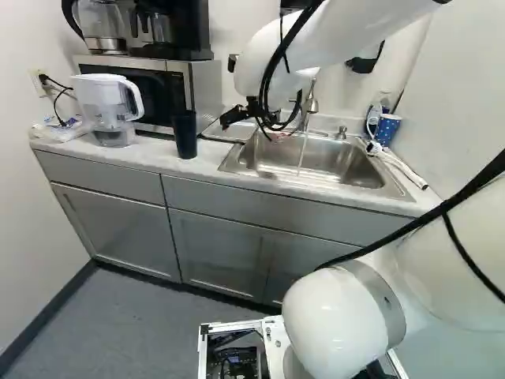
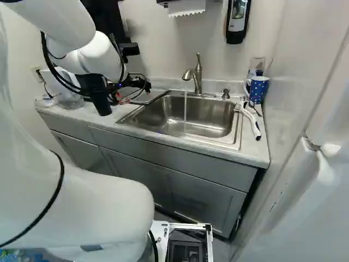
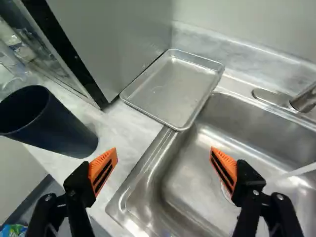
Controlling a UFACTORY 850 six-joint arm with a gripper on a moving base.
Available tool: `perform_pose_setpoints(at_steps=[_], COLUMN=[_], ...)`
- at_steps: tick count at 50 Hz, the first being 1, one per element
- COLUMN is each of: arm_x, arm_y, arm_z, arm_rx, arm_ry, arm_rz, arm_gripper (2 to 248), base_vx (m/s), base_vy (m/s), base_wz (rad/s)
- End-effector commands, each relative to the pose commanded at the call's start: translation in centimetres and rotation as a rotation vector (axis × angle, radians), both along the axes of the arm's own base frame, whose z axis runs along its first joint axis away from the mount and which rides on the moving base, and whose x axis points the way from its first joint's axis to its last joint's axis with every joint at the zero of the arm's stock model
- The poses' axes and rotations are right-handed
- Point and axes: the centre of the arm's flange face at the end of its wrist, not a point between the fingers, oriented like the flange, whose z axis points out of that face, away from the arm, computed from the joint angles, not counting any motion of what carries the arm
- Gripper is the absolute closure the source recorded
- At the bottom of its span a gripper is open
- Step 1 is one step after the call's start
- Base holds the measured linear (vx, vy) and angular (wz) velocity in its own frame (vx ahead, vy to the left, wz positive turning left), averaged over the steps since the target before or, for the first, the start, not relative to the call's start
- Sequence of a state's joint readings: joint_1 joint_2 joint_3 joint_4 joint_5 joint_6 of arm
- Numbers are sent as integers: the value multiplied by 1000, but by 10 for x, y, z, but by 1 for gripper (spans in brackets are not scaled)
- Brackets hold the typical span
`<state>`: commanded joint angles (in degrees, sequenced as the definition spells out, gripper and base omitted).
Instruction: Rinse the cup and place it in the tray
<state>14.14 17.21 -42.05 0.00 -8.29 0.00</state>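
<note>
The gripper [image 1: 237,117] hangs over the counter by the sink's near-left corner in the left base view. In the wrist view the gripper [image 3: 164,153] is wide open, with nothing between its orange pads. A dark, tall cup [image 3: 54,123] stands on the counter beside one finger, outside the gap; the same dark cup [image 1: 185,136] is in front of the microwave. The shallow metal tray [image 3: 173,89] lies ahead of the fingers, between the microwave and sink, its edge over the sink's rim. Water [image 2: 185,112] runs from the faucet [image 2: 197,76] into the sink [image 2: 146,117].
A microwave [image 1: 207,88] carries a coffee maker; a white-lidded water pitcher [image 1: 110,106] stands in front. Right of the sink are a blue dotted mug [image 2: 258,90], a brush [image 2: 250,120] and a bottle. The wall [image 2: 294,71] closes off that end of the counter.
</note>
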Motion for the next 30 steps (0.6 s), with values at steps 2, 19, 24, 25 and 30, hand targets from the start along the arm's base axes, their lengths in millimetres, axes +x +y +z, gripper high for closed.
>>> perform_pose_setpoints(at_steps=[2,19,24,25,30], arm_x=[0,-5,-7,-8,-10], arm_y=[3,28,36,37,45], arm_z=[0,0,0,0,0], arm_rx=[0,0,0,0,0], arm_ry=[0,1,1,1,2], arm_rz=[8,72,92,95,115], arm_gripper=[3,3,3,3,3], base_vx=[0,0,0,0,0], base_vy=[0,0,0,0,0], base_wz=[0,0,0,0,0])
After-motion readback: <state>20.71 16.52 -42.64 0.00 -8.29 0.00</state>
